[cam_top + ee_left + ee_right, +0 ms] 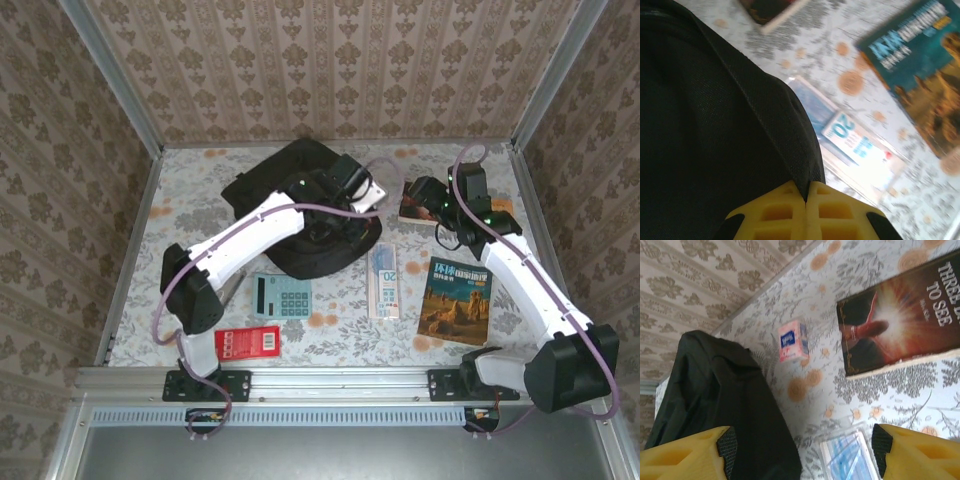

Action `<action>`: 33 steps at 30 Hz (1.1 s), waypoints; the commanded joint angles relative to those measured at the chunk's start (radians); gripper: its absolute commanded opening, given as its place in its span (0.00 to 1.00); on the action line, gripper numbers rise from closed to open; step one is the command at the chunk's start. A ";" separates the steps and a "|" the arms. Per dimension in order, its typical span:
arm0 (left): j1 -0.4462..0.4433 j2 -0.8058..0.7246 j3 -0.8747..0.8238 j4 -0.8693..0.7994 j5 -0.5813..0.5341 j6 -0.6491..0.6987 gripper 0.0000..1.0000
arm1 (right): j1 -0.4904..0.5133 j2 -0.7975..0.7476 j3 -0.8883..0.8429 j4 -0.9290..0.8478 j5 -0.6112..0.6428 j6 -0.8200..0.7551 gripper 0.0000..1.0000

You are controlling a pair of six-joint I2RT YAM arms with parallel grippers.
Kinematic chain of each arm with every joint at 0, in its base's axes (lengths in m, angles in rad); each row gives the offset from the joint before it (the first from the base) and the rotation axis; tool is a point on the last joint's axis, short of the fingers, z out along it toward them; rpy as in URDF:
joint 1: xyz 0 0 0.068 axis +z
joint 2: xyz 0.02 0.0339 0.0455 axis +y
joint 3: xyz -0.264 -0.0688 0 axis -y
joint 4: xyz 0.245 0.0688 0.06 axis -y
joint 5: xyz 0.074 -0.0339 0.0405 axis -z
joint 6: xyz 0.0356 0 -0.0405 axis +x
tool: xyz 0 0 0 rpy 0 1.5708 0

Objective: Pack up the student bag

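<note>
Two claws checked: we find the left gripper (806,192) clamped on the bag (705,125), the right gripper (802,447) spread wide near it.

- Left gripper (806,192): its yellow fingers are cut off by the bottom edge of the left wrist view, and the bag (705,125) runs past the left and top edges.
- Blue book (920,65): blurred, cut by the right edge, title unreadable.
- Clear pack (855,150): blurred; "20" is all that reads.
- Right gripper (804,447): both fingers cut off at the bottom edge.
- Dark book (900,325): cut by the right edge, title partly gone.
- Pink box (794,341): print too small to read.
- Top view: the left arm (250,235) hides the bag's middle, and the red pack's (248,342) print is too small to read.
</note>
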 commanded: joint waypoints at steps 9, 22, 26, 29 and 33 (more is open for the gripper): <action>-0.190 -0.131 -0.214 -0.072 0.117 0.101 0.00 | -0.004 -0.008 -0.024 -0.133 -0.180 -0.109 0.74; -0.071 -0.306 -0.313 0.050 0.185 -0.046 0.59 | 0.025 0.127 -0.004 -0.094 -0.337 -0.170 0.73; 0.059 -0.323 -0.341 0.152 0.199 -0.241 0.57 | 0.047 0.154 0.003 -0.118 -0.292 -0.192 0.70; 0.109 -0.293 -0.360 0.216 0.248 -0.343 0.56 | 0.047 0.188 -0.018 -0.108 -0.282 -0.193 0.66; 0.110 -0.224 -0.333 0.242 0.259 -0.392 0.53 | 0.047 0.217 -0.038 -0.092 -0.300 -0.192 0.58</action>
